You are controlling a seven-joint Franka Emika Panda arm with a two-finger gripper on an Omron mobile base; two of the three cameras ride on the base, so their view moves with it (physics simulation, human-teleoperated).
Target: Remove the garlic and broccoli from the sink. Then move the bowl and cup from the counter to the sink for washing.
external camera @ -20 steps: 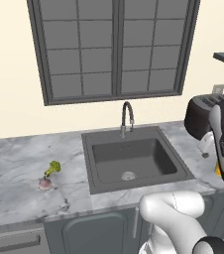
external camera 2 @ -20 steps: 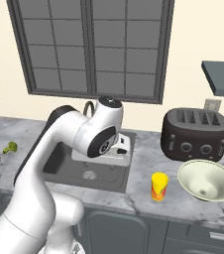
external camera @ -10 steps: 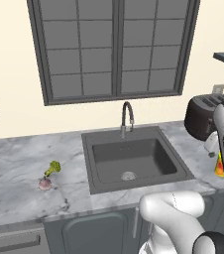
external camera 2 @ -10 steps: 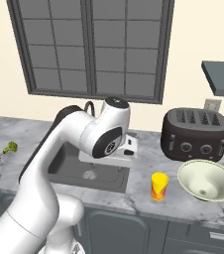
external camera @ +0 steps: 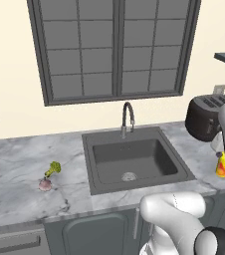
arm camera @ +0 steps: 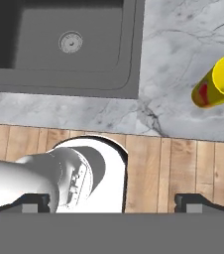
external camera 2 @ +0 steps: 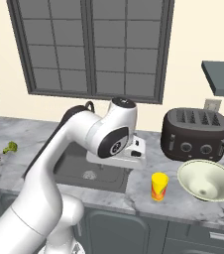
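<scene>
The dark grey sink (external camera: 129, 159) lies mid-counter, with its drain disc (arm camera: 70, 42) showing in the basin. The garlic (external camera: 45, 184) and the broccoli (external camera: 53, 168) rest side by side on the marble counter (external camera: 15, 164) left of the sink. The yellow cup (external camera 2: 159, 186) stands upright on the counter right of the sink. Beside it, further right, sits the wide cream-green bowl (external camera 2: 206, 179). My gripper (arm camera: 116, 202) is open and holds nothing. It hangs above the sink's right rim, with the cup (arm camera: 218, 82) off to its right.
A dark toaster (external camera 2: 196, 133) stands behind the bowl against the wall. The gooseneck tap (external camera: 128, 118) rises at the sink's back edge. A dark shelf (external camera 2: 222, 77) juts out at the upper right. Wooden floor (arm camera: 183, 168) lies below the counter front.
The arm has swung to the right, carrying the open hand from over the basin to the sink's right rim, nearer the cup. Nothing on the counter has moved.
</scene>
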